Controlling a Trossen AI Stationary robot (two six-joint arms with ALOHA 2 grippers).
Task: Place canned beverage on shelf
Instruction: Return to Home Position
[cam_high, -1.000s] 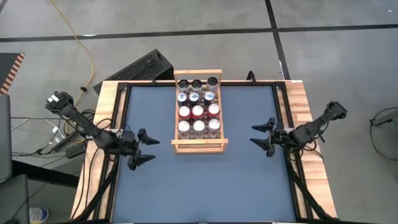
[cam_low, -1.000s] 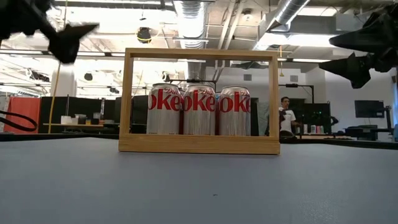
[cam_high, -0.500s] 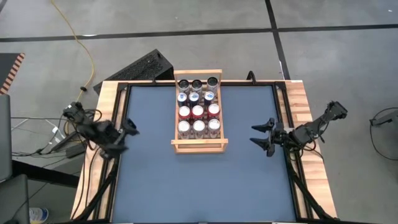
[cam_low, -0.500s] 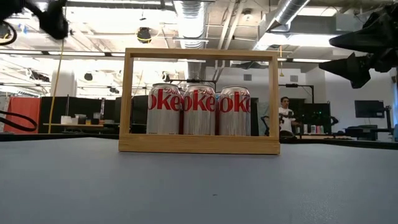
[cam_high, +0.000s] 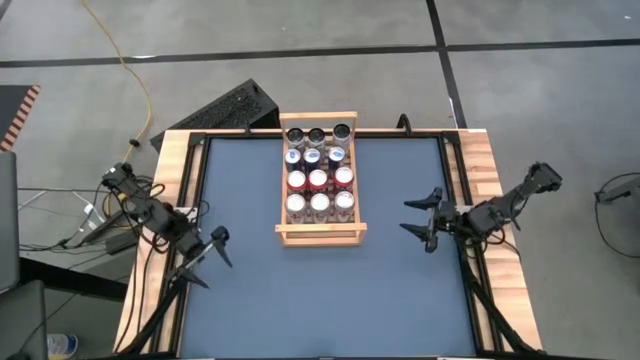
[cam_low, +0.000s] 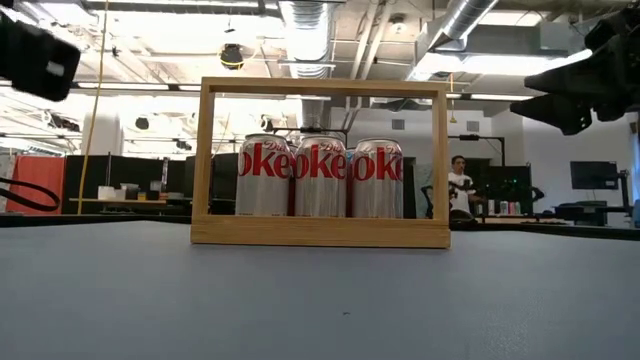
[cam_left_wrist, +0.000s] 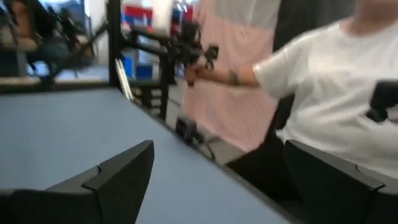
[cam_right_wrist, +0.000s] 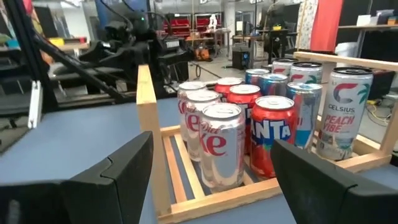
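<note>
Surface: table (cam_high: 320, 300), blue-grey top w/ wood strips down its L & R edges.
Room: grey floor (cam_high: 520, 90) around the table, yellow cable (cam_high: 131, 70) trailing past the far L corner. Low view: ceiling ducts (cam_low: 300, 25), bright lights, a person (cam_low: 459, 187) far back on the R. L wrist view: a white-shirted person (cam_left_wrist: 339, 81) just past the table edge.
Shelf: shelf (cam_high: 320, 236) sits at mid far edge of the table and is full of upright cans. Silver cans (cam_high: 319, 205) fill the near row, touching side by side; red cans (cam_right_wrist: 273, 142) are right behind, more cans beyond.
L gripper: L gripper (cam_high: 207, 256) at the table's L edge, fingers spread wide, nothing held.
R gripper: R gripper (cam_high: 408, 217) near the R edge, facing the shelf, fingers spread, nothing held.
Change vs 1 s ago: L arm was reaching further in over the table; now it is pulled back to the L edge w/ the gripper swung toward the near side. R gripper, shelf & cans are same as before.
</note>
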